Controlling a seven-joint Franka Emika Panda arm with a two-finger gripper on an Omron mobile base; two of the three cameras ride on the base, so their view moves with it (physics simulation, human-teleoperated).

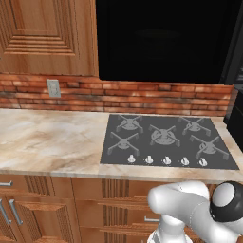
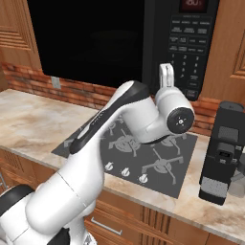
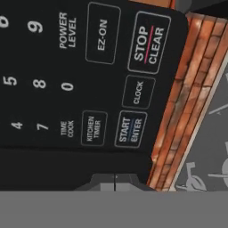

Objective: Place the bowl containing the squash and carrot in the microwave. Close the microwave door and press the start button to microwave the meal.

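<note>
The gripper (image 3: 115, 177) has its two fingertips pressed together with nothing between them. It points at the keypad panel (image 3: 80, 75) of the microwave (image 2: 129, 38), and the two dark tips sit side by side low in the hand view. Just ahead of the tips is the START ENTER button (image 3: 131, 129), with the KITCHEN TIMER button (image 3: 94, 128) right beside it. Farther ahead are the CLOCK button (image 3: 138, 91), the STOP CLEAR button (image 3: 148, 43) and the EZ-ON button (image 3: 102, 39). The number keys run off to one side of the hand. The microwave door (image 2: 88, 36) lies flat and dark against the front of the box, so what is inside cannot be seen. To the other side of the hand the panel ends at a rounded edge, and the brick wall (image 3: 187, 102) starts right there. Below the hand lies the grey stovetop (image 1: 166, 140) with its row of knobs (image 1: 166, 160), on the pale counter (image 1: 52, 140). In the right base view a slim black coffee machine (image 2: 222, 153) stands near the stovetop, apart from the hand. There is free room below the hand, over the burners.
</note>
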